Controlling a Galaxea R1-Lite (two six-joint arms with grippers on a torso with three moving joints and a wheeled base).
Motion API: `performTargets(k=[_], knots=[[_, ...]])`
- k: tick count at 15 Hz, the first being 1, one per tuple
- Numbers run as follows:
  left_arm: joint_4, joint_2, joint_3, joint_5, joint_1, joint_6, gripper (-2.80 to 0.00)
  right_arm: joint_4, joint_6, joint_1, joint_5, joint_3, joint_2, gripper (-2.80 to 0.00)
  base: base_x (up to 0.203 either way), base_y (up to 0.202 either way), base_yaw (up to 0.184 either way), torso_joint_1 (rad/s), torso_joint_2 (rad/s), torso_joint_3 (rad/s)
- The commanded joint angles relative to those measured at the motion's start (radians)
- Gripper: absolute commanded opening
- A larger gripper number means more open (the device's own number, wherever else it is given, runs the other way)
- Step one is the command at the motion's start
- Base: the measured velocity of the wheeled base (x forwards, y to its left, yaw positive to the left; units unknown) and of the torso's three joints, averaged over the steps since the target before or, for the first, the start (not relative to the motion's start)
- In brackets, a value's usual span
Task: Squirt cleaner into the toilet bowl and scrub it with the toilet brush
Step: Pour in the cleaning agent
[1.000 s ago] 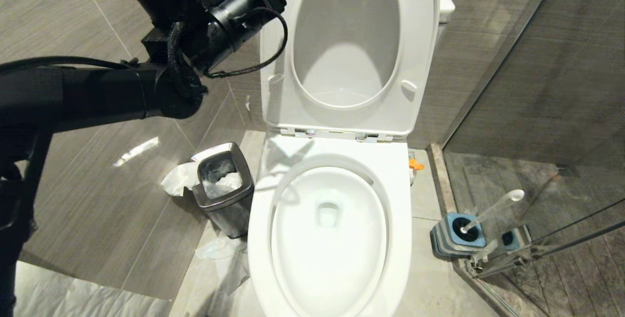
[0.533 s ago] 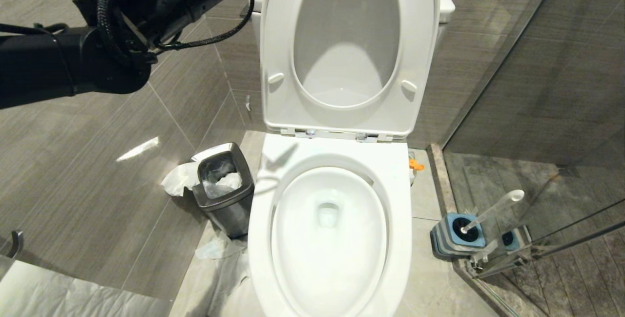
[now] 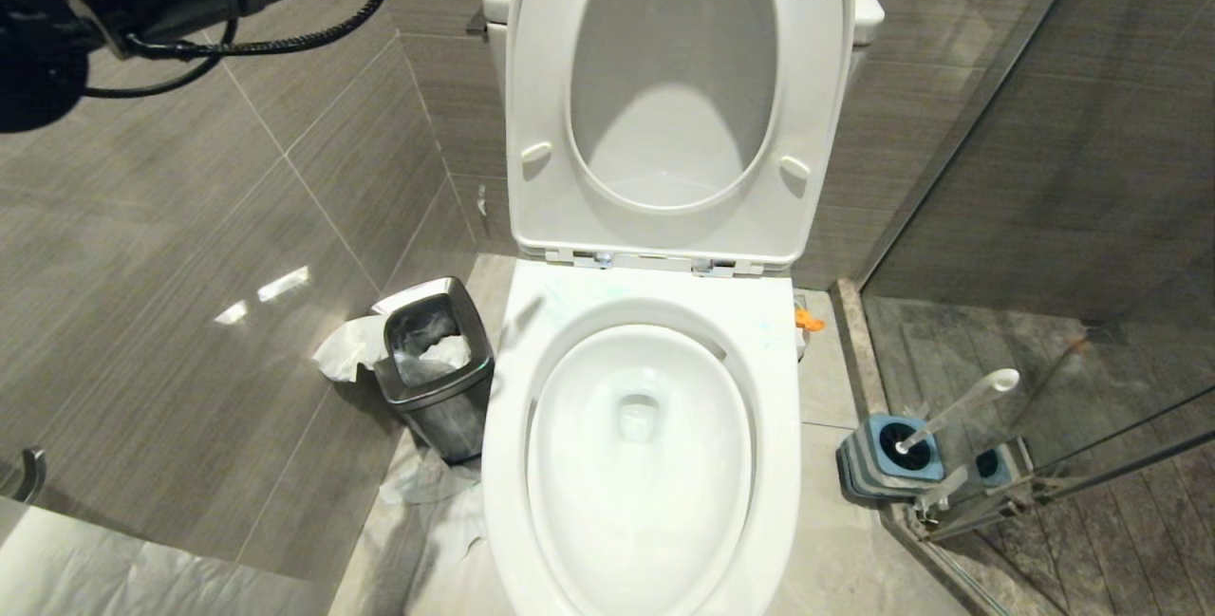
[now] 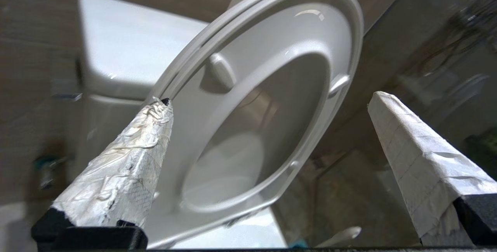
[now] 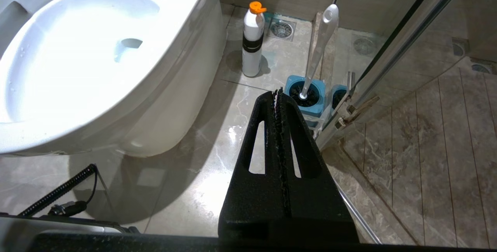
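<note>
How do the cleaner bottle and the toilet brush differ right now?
The cleaner bottle is short and stout, with an orange cap; the toilet brush is long and slim. The bottle stands upright on the floor; the brush leans in its blue holder. Both are white, beside the toilet, ungripped.

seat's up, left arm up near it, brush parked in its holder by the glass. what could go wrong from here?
1. The open left gripper hangs close to the raised seat; a swing could knock it down over the toilet bowl.
2. The toilet brush leans in its holder right against the glass shower door, leaving little room for fingers.
3. The bottle stands in the tight gap beside the toilet and may tip.
</note>
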Motion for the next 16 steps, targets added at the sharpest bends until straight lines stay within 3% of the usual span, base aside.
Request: performTargets(k=[1,4,7,11,16], knots=[[0.144,-0.092,0.001,0.026,0.016,0.059,0.0,0.0,-0.001,0.002,0.001,0.0,0.001,-2.8,0.0,0.0,0.0,0.0,0.0,0.0],[0.28,-0.151,0.005,0.108,0.017,0.132,0.0,0.0,-0.001,0.0,0.001,0.0,0.001,-2.8,0.0,0.0,0.0,0.0,0.0,0.0],[0.337,-0.177,0.004,0.189,0.017,0.249,0.0,0.0,-0.001,0.001,0.001,0.0,0.001,-2.8,0.0,0.0,0.0,0.0,0.0,0.0],[0.341,-0.205,0.004,0.205,0.048,0.367,0.0,0.0,-0.001,0.001,0.001,0.0,0.001,-2.8,0.0,0.0,0.0,0.0,0.0,0.0],[0.468,-0.355,0.085,0.203,0.133,0.409,0.0,0.0,-0.001,0.0,0.001,0.0,0.001,-2.8,0.0,0.0,0.0,0.0,0.0,0.0]])
